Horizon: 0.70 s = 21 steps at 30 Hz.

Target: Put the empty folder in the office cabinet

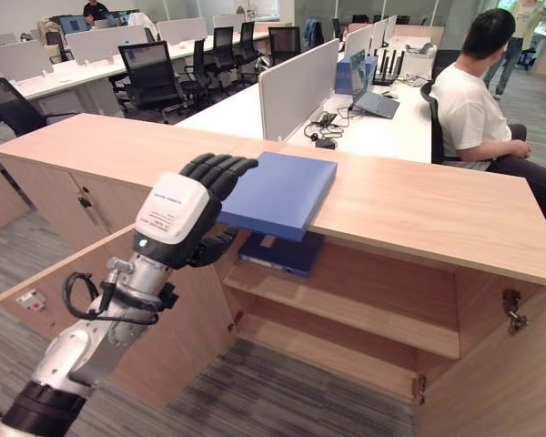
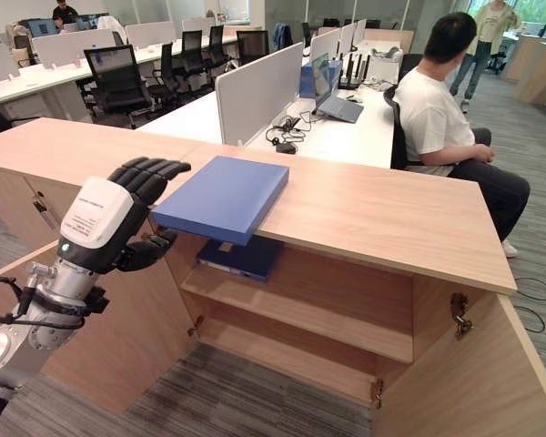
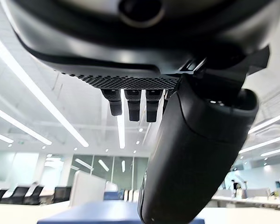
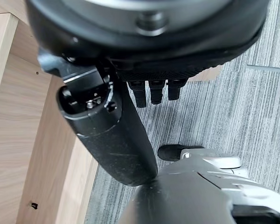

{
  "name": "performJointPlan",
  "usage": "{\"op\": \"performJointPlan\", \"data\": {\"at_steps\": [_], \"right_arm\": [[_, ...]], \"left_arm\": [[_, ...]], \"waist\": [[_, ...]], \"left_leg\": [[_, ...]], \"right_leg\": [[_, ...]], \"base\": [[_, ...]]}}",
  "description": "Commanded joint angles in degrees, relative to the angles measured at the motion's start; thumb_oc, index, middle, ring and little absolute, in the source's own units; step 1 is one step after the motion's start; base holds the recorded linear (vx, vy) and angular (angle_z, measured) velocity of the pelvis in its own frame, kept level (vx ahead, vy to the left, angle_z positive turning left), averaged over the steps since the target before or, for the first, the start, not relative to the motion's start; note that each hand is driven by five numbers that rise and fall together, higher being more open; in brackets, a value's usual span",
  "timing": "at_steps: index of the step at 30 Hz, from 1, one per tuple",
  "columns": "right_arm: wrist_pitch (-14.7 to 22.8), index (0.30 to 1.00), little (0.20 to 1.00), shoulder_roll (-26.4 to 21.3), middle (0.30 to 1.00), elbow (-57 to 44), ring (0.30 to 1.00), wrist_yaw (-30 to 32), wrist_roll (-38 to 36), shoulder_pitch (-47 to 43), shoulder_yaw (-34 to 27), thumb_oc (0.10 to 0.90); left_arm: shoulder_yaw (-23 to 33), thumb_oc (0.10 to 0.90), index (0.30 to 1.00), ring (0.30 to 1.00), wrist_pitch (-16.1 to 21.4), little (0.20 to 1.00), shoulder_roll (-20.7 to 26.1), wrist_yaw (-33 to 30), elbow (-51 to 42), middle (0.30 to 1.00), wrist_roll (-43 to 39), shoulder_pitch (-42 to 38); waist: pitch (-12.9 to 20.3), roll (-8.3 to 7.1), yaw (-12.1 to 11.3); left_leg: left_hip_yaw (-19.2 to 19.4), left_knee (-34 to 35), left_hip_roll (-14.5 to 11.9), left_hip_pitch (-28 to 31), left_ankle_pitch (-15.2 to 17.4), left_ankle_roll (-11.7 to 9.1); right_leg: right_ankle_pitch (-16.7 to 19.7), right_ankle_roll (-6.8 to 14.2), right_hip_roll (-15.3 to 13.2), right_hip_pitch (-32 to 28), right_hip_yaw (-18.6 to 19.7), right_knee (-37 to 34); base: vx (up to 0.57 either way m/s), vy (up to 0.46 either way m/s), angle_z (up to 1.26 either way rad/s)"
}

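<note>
A flat blue folder (image 1: 282,191) lies on the wooden cabinet top (image 1: 419,209), its near corner jutting over the front edge above the open cabinet. My left hand (image 1: 173,214) is raised at the folder's left corner. Its fingers reach over the top edge and the thumb sits below the overhang, with the hand open and not clamped. From the left wrist the folder (image 3: 84,214) shows low, past the thumb. A second blue folder (image 1: 282,250) lies on the upper shelf inside. My right hand (image 4: 107,135) hangs relaxed and open over the carpet beside a cabinet panel.
Both cabinet doors stand open: the left door (image 1: 164,337) under my left arm, the right door (image 1: 491,382) at the lower right. A lower shelf (image 1: 346,305) is bare. Behind the cabinet a person (image 1: 473,100) sits at a desk with a laptop; office chairs stand further back.
</note>
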<state>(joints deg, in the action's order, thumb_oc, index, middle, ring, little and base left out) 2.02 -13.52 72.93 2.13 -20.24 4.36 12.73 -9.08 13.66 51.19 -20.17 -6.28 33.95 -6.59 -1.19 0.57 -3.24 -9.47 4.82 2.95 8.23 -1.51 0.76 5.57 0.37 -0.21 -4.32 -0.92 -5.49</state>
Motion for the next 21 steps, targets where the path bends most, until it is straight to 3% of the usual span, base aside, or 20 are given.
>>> {"op": "performJointPlan", "data": {"at_steps": [1, 13, 21], "right_arm": [[0.5, 0.9, 0.9, -0.3, 0.9, 1.0, 0.9, -1.1, 1.6, -3.3, 2.2, 0.8], [0.0, 0.9, 0.9, -1.5, 0.9, 0.9, 0.9, -1.2, 2.4, -2.8, 1.7, 0.8], [0.0, 0.9, 0.9, -2.8, 0.9, 0.7, 0.9, -0.9, 2.8, -2.3, 1.9, 0.8]], "left_arm": [[0.8, 0.8, 0.9, 0.9, -1.3, 0.9, 2.8, -1.2, 0.8, 0.9, -3.0, -10.9], [-4.3, 0.8, 0.9, 0.9, -5.2, 0.9, 3.0, -0.8, 13.5, 0.9, -0.4, -17.2], [-11.9, 0.8, 0.9, 0.9, -8.0, 0.9, 2.2, -2.4, 23.9, 0.9, 1.6, -27.3]], "waist": [[1.8, -0.93, 0.8], [2.0, -0.77, 2.1], [2.3, -0.5, 3.5]], "left_leg": [[-2.6, 0.2, 2.7, -0.8, 4.3, 0.6], [-1.0, 0.2, 2.4, -0.5, 4.6, 0.6], [-0.1, 0.2, 2.2, -0.2, 5.2, 0.6]], "right_leg": [[-4.0, 4.7, -0.1, -2.4, -0.9, 0.5], [-3.8, 4.8, 0.1, -2.3, 0.1, 0.5], [-4.2, 4.9, 0.4, -2.4, 0.9, 0.5]], "base": [[0.0, 0.001, -0.04], [0.0, -0.002, -0.06], [0.0, 0.005, -0.06]]}}
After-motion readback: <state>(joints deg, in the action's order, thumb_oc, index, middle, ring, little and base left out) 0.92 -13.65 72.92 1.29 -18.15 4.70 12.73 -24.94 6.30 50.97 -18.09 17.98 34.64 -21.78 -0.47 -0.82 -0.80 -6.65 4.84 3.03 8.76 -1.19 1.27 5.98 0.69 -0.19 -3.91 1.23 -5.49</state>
